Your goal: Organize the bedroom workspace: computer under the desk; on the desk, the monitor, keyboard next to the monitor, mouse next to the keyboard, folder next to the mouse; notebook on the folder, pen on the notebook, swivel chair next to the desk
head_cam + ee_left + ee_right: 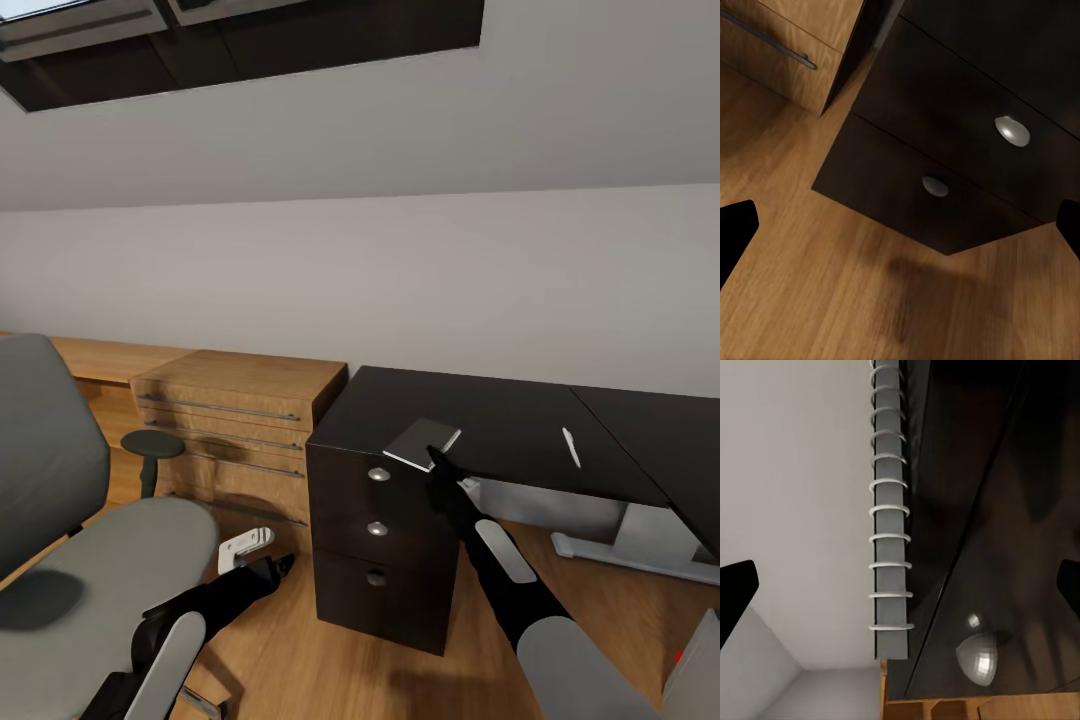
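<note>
Right claw [432, 458] open around notebook [422, 443] on desk [520, 425] corner; pen [571, 447] near.

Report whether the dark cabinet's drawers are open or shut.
Shut: all three drawer fronts sit flush with the dark cabinet, none pulled out, knobs aligned.
</note>
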Robot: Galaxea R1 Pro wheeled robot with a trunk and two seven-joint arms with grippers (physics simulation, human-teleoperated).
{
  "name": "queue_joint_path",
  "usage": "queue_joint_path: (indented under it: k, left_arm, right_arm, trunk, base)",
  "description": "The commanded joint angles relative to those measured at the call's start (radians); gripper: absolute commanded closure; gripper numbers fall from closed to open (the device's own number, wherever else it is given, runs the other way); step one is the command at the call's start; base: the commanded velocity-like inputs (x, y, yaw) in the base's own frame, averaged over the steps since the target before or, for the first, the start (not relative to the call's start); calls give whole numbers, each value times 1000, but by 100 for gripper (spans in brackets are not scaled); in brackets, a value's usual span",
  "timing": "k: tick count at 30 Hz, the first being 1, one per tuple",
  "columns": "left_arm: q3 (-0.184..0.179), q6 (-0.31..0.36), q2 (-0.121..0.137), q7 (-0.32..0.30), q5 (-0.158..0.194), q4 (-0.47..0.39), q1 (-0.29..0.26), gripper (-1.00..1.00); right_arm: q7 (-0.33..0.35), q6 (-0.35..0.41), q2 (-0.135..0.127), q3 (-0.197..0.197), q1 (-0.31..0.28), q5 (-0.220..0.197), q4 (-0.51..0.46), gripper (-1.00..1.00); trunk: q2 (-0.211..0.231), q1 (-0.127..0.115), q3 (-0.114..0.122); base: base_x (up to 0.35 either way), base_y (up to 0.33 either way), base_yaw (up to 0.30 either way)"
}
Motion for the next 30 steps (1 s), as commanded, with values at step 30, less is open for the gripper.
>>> queue_joint_path:
  k: [30]
  left_arm:
    - [-2,1,0,10,12,-1,-1,-100]
  right_arm:
    - [4,-5,1,1,-1,19,-2,-100]
  trunk:
    - [0,0,-1]
  base:
    - [0,45,0]
